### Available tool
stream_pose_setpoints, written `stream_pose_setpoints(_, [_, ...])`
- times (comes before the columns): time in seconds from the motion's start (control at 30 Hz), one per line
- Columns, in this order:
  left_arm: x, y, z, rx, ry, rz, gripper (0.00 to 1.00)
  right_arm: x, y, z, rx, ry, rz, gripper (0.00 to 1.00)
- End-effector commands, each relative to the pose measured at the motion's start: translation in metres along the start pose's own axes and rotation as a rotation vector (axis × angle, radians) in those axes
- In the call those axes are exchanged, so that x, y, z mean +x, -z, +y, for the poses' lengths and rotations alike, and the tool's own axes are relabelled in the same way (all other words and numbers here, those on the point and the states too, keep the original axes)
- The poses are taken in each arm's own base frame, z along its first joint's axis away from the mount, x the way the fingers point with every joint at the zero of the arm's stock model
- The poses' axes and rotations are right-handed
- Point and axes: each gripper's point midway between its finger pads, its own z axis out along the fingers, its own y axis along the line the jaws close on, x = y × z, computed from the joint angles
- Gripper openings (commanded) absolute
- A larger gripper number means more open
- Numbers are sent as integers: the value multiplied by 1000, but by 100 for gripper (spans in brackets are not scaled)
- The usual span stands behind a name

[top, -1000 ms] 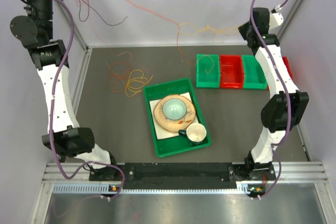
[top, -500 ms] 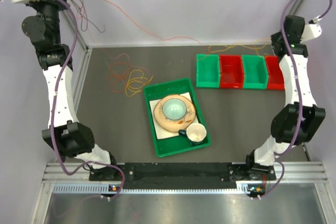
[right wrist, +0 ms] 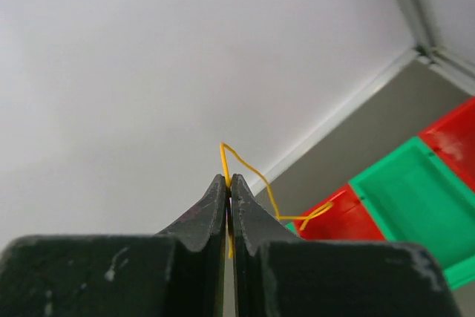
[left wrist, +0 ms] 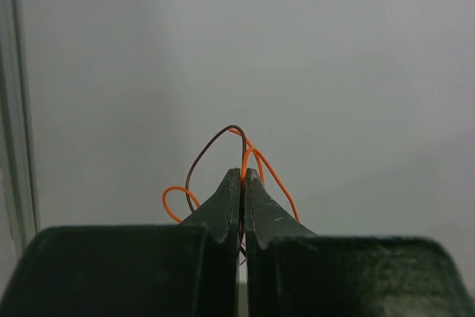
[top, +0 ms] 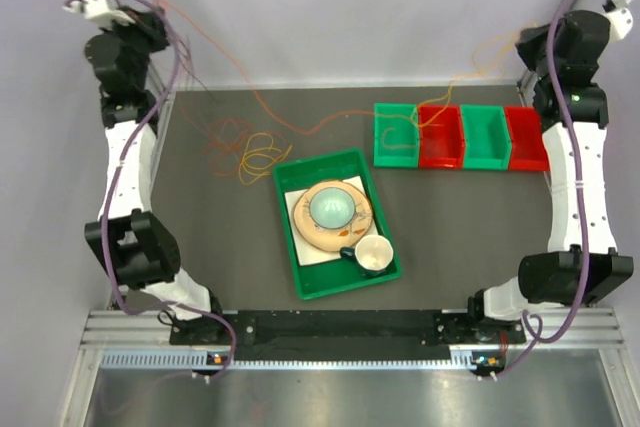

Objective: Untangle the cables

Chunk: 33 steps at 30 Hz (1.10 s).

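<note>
Thin orange, yellow and brown cables (top: 300, 130) stretch between my two raised grippers, sagging onto the table and over the leftmost green bin (top: 395, 137). A loose tangle of orange and yellow cables (top: 243, 150) lies on the dark table at the back left. My left gripper (top: 157, 15) is high at the back left, shut on orange and brown cables (left wrist: 252, 155); its jaws (left wrist: 243, 177) are pressed together. My right gripper (top: 525, 47) is high at the back right, shut (right wrist: 228, 180) on a yellow cable (right wrist: 260, 176).
A row of green and red bins (top: 462, 137) stands at the back right. A green tray (top: 300, 269) in the middle holds a plate with a bowl (top: 331, 209) and a cup (top: 373, 255). Grey walls close in the back and sides.
The right arm swung outward to the right. The left gripper came down and to the right. The cable span between them dropped from the back wall onto the table and bins.
</note>
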Motion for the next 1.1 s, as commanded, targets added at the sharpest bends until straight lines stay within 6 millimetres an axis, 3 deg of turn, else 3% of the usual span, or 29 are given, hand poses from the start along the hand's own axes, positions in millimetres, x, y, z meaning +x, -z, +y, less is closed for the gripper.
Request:
stream_pose_setpoints(0.0, [133, 7, 15, -24, -62, 325, 5, -3, 31, 76, -234, 47, 20, 0])
stream_pose_setpoints(0.03, [156, 11, 22, -41, -66, 382, 18, 7, 33, 86, -256, 52, 41, 0])
stream_pose_setpoints(0.07, [178, 17, 25, -31, -44, 454, 47, 17, 29, 92, -264, 58, 64, 0])
stream_pose_setpoints(0.1, [209, 22, 30, -35, -19, 529, 86, 19, 29, 98, -276, 70, 68, 0])
stream_pose_setpoints(0.13, [220, 24, 27, -19, -29, 566, 99, 30, 31, 104, -282, 75, 92, 0])
stream_pose_setpoints(0.17, [232, 30, 22, -7, -38, 608, 99, 37, 28, 106, -285, 82, 106, 0])
stream_pose_setpoints(0.2, [240, 31, 4, 39, -59, 622, 99, 39, 27, 108, -287, 83, 106, 0])
stream_pose_setpoints(0.27, [245, 40, -13, 87, -140, 667, 99, 45, 28, 113, -297, 82, 113, 0])
stream_pose_setpoints(0.37, [250, 44, -70, 300, -153, 695, 99, 53, 26, 117, -309, 80, 134, 0])
stream_pose_setpoints(0.4, [251, 50, -102, 407, -133, 703, 99, 56, 25, 119, -310, 76, 138, 0])
stream_pose_setpoints(0.47, [263, 60, -132, 539, -108, 712, 99, 59, 26, 123, -325, 67, 150, 0])
stream_pose_setpoints(0.5, [271, 66, -157, 625, -91, 694, 99, 60, 28, 126, -334, 58, 156, 0])
stream_pose_setpoints(0.6, [298, 82, -197, 741, -8, 699, 99, 62, 34, 136, -357, 60, 160, 0])
stream_pose_setpoints(0.63, [301, 78, -208, 771, -8, 664, 99, 66, 34, 137, -358, 64, 168, 0])
stream_pose_setpoints(0.67, [322, 81, -212, 781, 4, 694, 99, 67, 35, 140, -362, 65, 173, 0])
stream_pose_setpoints(0.7, [326, 80, -234, 813, -6, 681, 99, 68, 35, 141, -367, 60, 176, 0])
stream_pose_setpoints(0.73, [334, 78, -242, 813, -15, 684, 99, 68, 36, 142, -373, 58, 178, 0])
stream_pose_setpoints(0.77, [358, 80, -245, 818, -20, 711, 99, 69, 36, 142, -374, 55, 181, 0])
stream_pose_setpoints(0.8, [360, 78, -265, 851, -46, 688, 99, 70, 37, 144, -380, 54, 186, 0])
stream_pose_setpoints(0.83, [367, 78, -273, 863, -62, 682, 99, 70, 37, 144, -380, 53, 190, 0])
stream_pose_setpoints(0.87, [389, 81, -274, 861, -79, 710, 99, 71, 37, 142, -377, 56, 191, 0])
stream_pose_setpoints(0.9, [386, 75, -290, 894, -122, 674, 99, 70, 38, 143, -380, 53, 190, 0])
stream_pose_setpoints(0.93, [390, 75, -296, 907, -132, 674, 99, 69, 39, 143, -378, 55, 190, 0])
stream_pose_setpoints(0.97, [414, 88, -299, 934, -126, 743, 99, 68, 41, 144, -385, 55, 188, 0])
stream_pose_setpoints(1.0, [408, 79, -307, 959, -148, 713, 99, 67, 41, 144, -387, 58, 187, 0])
stream_pose_setpoints(1.07, [422, 87, -314, 996, -153, 733, 99, 66, 43, 146, -395, 58, 185, 0])
